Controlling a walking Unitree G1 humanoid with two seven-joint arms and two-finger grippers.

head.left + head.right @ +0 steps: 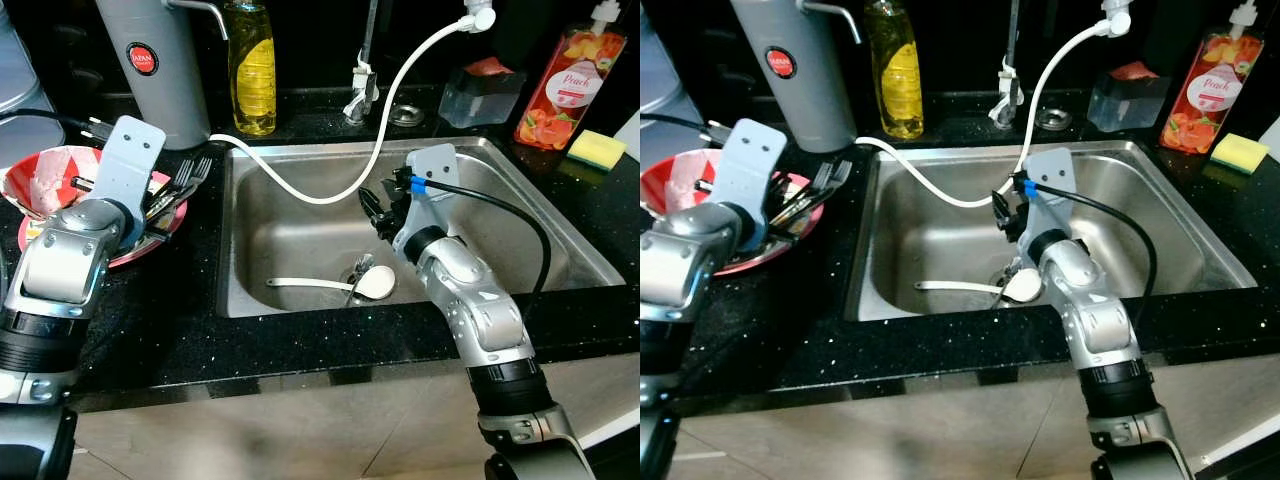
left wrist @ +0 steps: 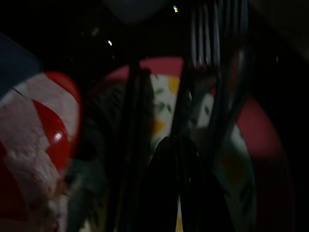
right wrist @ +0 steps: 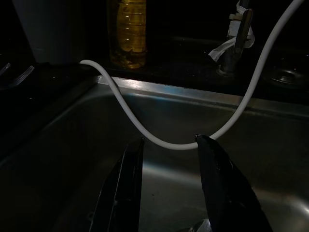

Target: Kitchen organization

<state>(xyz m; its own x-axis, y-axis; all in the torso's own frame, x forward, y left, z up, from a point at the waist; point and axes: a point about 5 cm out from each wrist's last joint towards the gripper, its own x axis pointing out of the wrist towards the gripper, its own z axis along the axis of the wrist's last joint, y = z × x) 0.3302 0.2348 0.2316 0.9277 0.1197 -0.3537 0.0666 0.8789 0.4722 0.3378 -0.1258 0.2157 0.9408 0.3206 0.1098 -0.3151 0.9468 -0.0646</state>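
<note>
A white spoon (image 1: pixel 375 283) lies at the drain of the steel sink (image 1: pixel 290 150), its handle pointing left. My right gripper (image 1: pixel 378 215) hangs open above the sink's middle, high above the spoon; in the right wrist view its fingers (image 3: pixel 130 183) point toward a sagging white hose (image 3: pixel 159 142). On the left counter, a pink flowered plate (image 1: pixel 165 225) holds several dark forks (image 1: pixel 190 175), with a red and white bowl (image 1: pixel 45 180) beside it. My left gripper (image 2: pixel 178 193) sits low over the plate, shut, its tips close to the forks (image 2: pixel 217 72).
A grey flask (image 1: pixel 155 70) and a yellow liquid bottle (image 1: pixel 250 65) stand behind the plate. The tap (image 1: pixel 365 80) is behind the sink. A clear container (image 1: pixel 480 92), a peach soap bottle (image 1: pixel 570 85) and a yellow sponge (image 1: pixel 597 148) sit at the back right.
</note>
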